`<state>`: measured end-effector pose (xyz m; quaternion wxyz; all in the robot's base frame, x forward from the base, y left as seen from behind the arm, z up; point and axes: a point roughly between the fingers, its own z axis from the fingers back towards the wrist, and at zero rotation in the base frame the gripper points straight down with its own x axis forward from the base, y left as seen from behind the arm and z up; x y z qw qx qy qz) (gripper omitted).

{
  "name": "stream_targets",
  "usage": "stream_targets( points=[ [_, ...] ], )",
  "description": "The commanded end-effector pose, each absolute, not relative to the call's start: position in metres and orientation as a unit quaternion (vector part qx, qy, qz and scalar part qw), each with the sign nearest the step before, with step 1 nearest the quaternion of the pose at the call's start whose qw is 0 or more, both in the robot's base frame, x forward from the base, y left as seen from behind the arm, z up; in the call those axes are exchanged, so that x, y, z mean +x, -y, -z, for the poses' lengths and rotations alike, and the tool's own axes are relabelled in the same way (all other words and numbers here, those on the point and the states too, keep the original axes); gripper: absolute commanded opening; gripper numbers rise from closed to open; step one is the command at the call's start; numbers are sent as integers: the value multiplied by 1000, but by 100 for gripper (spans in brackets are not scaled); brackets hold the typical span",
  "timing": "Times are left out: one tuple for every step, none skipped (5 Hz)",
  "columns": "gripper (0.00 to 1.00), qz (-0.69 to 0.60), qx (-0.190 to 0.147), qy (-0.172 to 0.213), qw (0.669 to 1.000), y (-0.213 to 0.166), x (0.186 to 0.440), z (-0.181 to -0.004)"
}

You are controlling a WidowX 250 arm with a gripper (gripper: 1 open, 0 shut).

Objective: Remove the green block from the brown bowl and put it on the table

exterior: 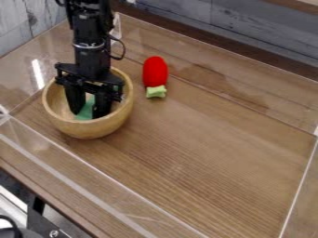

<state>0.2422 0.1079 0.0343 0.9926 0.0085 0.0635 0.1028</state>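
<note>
The brown bowl (89,121) sits at the left of the table (211,139). My gripper (86,104) reaches straight down into the bowl, its black fingers closed around the green block (85,112), which shows as a light green patch between the fingertips. Most of the block is hidden by the fingers and the bowl's near wall. Whether the block still touches the bowl's floor I cannot tell.
A red strawberry-like toy with a green base (154,75) lies on the wood just right of the bowl. Low clear acrylic walls (298,200) border the tabletop. Open wood surface stretches to the right and front of the bowl.
</note>
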Motion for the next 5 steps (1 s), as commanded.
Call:
stream_targets(
  points=[
    [0,-101,9,-49,994,-104,251,-42],
    [0,-103,8,-49,993,-103,251,-42],
    [0,-104,6,-49,993,-103,252,-43],
    [0,-104,4,-48,993,-101,253,-46],
    [0,-103,1,-46,994,-100,254,-49]
  ],
)
